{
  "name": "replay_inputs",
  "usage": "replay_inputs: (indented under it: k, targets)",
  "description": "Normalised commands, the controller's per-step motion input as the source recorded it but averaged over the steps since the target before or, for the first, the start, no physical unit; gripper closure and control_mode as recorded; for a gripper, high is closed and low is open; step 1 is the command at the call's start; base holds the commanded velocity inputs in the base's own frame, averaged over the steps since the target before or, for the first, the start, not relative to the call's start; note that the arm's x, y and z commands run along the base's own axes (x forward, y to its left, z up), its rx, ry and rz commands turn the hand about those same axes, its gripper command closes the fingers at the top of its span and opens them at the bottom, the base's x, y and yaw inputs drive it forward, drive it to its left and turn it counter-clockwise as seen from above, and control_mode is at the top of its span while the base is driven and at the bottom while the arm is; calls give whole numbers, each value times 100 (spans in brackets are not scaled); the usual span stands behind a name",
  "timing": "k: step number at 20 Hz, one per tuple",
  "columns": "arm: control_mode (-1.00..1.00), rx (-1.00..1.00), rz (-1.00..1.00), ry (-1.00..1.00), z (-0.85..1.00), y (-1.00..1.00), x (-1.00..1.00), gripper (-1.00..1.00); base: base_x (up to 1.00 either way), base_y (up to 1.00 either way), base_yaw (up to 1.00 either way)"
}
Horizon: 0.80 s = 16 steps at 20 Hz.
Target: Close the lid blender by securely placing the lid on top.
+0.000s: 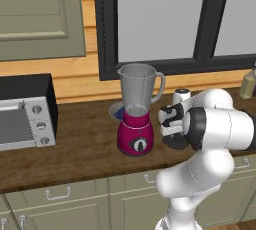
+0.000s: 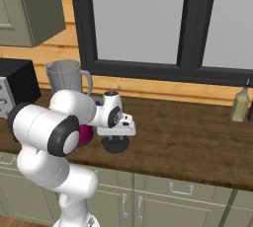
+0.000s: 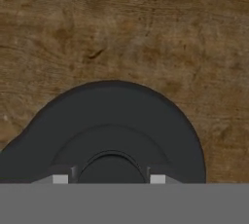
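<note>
Tool (image 3: 111,172) pointing straight down over the lid (image 3: 112,125), low against it, its two small pale grey finger tips standing either side of the lid's raised centre. Your jaws are part-way in, neither wide nor narrow, and from these pictures you cannot tell whether the tips already press the knob or stand a hair off it on each side.

To do this step well, keep the tool upright and centred so both tips meet the raised centre at once; a lopsided squeeze would likely push the flat disc along the worktop (image 1: 80,139) rather than grip it. Close until the hold looks firm, then lift straight up before you move sideways, because the jar mouth sits far higher than the lid does now.

In the right base view the lid (image 2: 115,144) is a flat black disc lying on the dark wooden worktop, directly beneath the tool (image 2: 116,136). In the left base view the same disc (image 1: 176,142) lies just beside the blender (image 1: 135,109), on its right, near but apart.

You will find the blender upright, a magenta-red base with a dark dial carrying a tall clear grey jar, handle facing right, its mouth open. A toaster oven (image 1: 25,111) stands well apart at the left end, and a pale plate (image 1: 116,110) peeks out behind the blender's base.
</note>
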Motion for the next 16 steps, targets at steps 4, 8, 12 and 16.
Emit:
replay_inputs:
  k: [4, 8, 12, 16]
  targets:
    - [-100, 0, 0, 0, 0, 0, -16, 100, 0, 0, 0]
    - [-100, 0, 0, -5, 12, -1, -20, 100, 0, 0, 0]
    - [-100, 1, 0, -10, 43, -2, -21, 100, 0, 0, 0]
    - [-100, 4, 0, -9, 72, -5, -10, 100, 0, 0, 0]
